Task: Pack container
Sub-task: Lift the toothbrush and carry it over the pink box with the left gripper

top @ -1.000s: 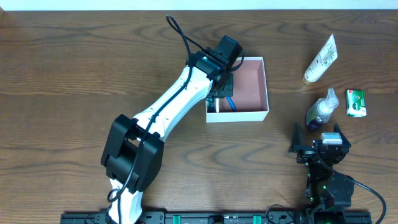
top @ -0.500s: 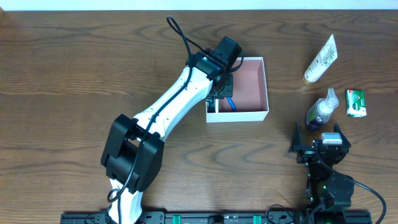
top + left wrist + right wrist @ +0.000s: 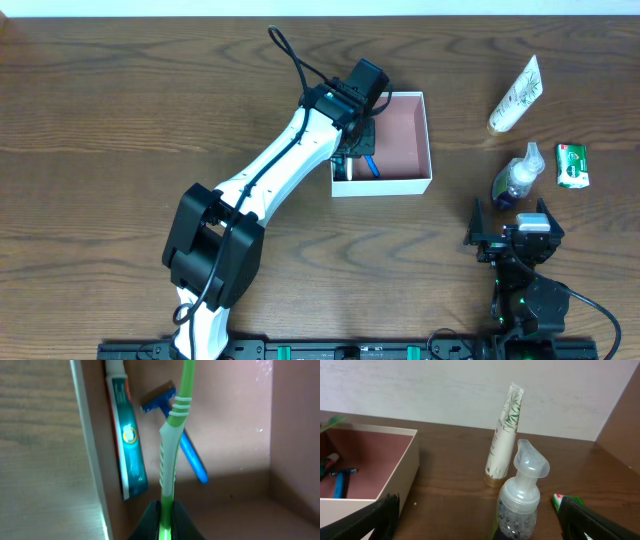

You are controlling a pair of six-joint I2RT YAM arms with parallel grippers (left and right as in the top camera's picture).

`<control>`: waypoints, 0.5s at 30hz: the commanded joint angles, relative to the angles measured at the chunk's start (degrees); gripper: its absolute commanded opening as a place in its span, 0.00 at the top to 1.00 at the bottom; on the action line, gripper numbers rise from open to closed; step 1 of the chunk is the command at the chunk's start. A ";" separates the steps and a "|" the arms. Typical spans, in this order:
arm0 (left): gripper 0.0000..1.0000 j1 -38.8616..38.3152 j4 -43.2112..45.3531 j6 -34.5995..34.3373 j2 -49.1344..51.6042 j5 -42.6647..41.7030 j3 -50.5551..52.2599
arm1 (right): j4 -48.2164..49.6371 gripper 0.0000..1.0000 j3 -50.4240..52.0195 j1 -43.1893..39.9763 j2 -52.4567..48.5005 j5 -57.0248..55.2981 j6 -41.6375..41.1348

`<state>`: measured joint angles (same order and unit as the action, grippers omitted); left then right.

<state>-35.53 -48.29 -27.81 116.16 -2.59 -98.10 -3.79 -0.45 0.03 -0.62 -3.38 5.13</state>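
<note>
While the left gripper [image 3: 165, 522] is pinching the handle end of a green toothbrush [image 3: 174, 425] between pressed-together jaws, it is hanging over the left part of the container [image 3: 408, 135], which is sitting near the far edge of the table [image 3: 100, 120] with bare wood lying open to its left and front. The arm is hiding the box's left corner from overhead, and the toothbrush head is running out of the wrist view. A toothpaste tube [image 3: 127, 445] is lying along the left wall, a blue razor [image 3: 185, 447] beside it. The right gripper [image 3: 511, 214] is resting spread wide, well apart from the box, near a pump bottle [image 3: 520, 495], a cream tube [image 3: 504, 435] and a green packet [image 3: 571, 165]
</note>
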 commanded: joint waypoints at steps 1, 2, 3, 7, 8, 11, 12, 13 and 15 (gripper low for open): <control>0.93 0.20 0.85 2.08 -0.20 0.92 0.39 | -0.22 0.01 0.13 0.39 0.35 0.22 0.74; 0.93 0.26 0.94 2.08 -0.20 0.92 0.39 | -0.22 0.01 0.13 0.39 0.35 0.22 0.74; 0.93 0.26 0.87 2.05 -0.20 0.92 0.39 | -0.22 0.01 0.13 0.39 0.33 0.22 0.74; 0.93 0.24 0.37 2.08 -0.20 0.90 0.39 | -0.22 0.01 0.13 0.39 0.35 0.20 0.74; 0.93 0.24 0.26 2.16 -0.20 0.90 0.39 | -0.22 0.01 0.13 0.39 0.35 0.20 0.74; 0.93 0.24 0.07 4.20 0.04 0.90 0.39 | -0.22 0.01 0.13 0.39 0.35 0.22 0.74; 0.93 0.24 0.09 5.11 0.20 0.90 0.39 | -0.22 0.02 0.13 0.39 0.35 0.22 0.74; 0.93 0.24 0.07 5.55 0.37 0.90 0.39 | -0.22 0.01 0.13 0.39 0.35 0.22 0.74; 0.92 0.24 -0.11 5.75 0.76 0.90 0.39 | -0.22 0.01 0.13 0.39 0.35 0.22 0.74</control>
<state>-35.46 -48.01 -24.40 116.16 -2.57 -98.10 -3.79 -0.45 0.03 -0.62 -3.38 5.10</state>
